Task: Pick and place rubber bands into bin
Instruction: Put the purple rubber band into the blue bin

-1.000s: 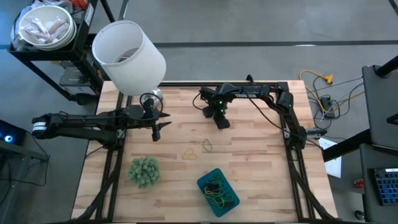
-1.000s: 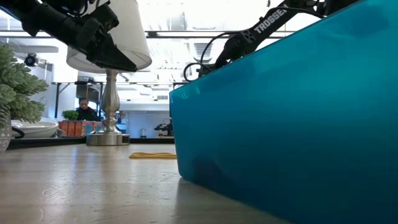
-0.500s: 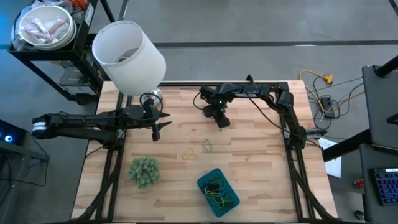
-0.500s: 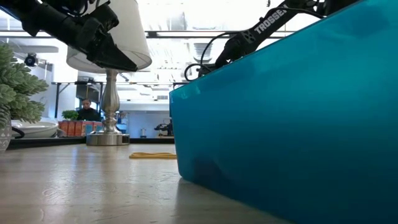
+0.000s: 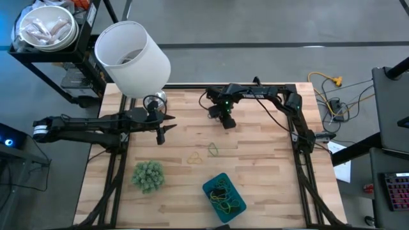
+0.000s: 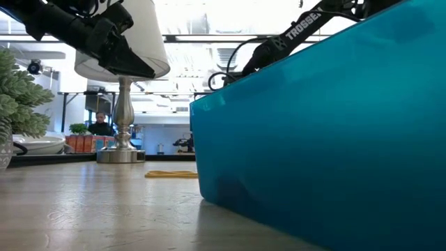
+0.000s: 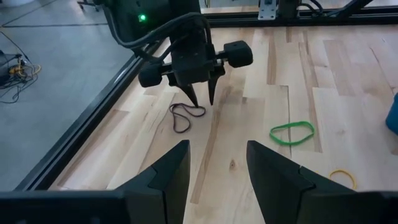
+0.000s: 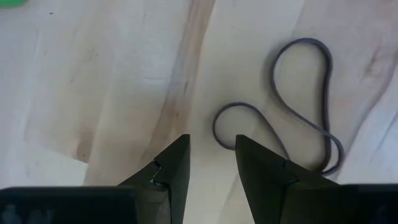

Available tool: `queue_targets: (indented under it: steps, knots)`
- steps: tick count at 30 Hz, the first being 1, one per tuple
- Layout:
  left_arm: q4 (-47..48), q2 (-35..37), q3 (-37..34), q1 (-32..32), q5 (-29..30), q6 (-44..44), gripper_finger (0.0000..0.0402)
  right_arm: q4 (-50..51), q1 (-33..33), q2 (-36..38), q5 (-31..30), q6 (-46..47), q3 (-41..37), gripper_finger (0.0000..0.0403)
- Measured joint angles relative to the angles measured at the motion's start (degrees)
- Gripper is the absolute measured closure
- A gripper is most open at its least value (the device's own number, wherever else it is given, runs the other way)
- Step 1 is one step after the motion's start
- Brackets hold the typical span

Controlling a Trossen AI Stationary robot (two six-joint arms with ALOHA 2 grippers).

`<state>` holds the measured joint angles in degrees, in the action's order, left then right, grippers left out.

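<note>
The dark band (image 8: 292,106), a thin bendy loop, lies on the wooden counter (image 8: 93,93) under the right tool (image 8: 211,165), open, empty. The left tool (image 7: 217,177) is open too.

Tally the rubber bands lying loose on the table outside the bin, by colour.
green rubber band: 1
yellow rubber band: 1
dark rubber band: 1
Total: 3
</note>
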<state>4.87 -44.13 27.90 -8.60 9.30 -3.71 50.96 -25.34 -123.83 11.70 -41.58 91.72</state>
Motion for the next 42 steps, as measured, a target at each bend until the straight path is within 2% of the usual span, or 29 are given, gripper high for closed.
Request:
queue_targets:
  steps: [13, 17, 26, 32, 42]
  knots:
    - [-0.3, 0.0, 0.1, 0.0, 0.0, -0.2, 0.0259, -1.0, 0.1, -0.9, -1.6, 2.4, 0.3, 0.0280]
    - [-0.2, 0.0, 0.1, 0.0, 0.0, -0.2, 0.0259, -0.1, 0.1, -1.4, -4.2, 4.3, 0.4, 0.0288]
    - [-0.2, 0.0, 0.1, 0.0, 0.0, -0.2, 0.0259, 1.9, 1.1, -3.0, -7.5, 4.3, 1.5, 0.0321]
    - [-0.3, 0.0, 0.1, 0.0, 0.0, -0.2, 0.0259, 3.9, 1.4, -3.4, -9.2, 3.2, 3.7, 0.0387]
    - [0.0, 0.0, 0.1, 0.0, 0.0, -0.2, 0.0259, 7.5, 1.8, -1.4, -10.6, 6.1, 8.0, 0.0394]
